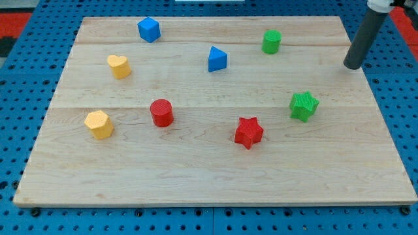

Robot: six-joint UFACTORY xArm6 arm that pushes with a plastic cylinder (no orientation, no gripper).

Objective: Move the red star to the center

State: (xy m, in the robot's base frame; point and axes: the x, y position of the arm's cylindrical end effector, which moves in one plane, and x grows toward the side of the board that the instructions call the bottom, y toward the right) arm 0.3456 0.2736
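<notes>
Pictured: my tip [353,66] at the wooden board's [196,176] right edge, no jaws, touching nothing; red star [248,132] lower right of centre, well apart, near green star [304,106]

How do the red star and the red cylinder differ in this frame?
Shape: the red star has pointed lobes; the red cylinder is round with a flat top. Place: the red star lies toward the view's right and lower; the red cylinder sits to the view's left, slightly higher. Nearest neighbour: the green star for the red star, the yellow block for the red cylinder. Both are red, apart from my tip.
</notes>
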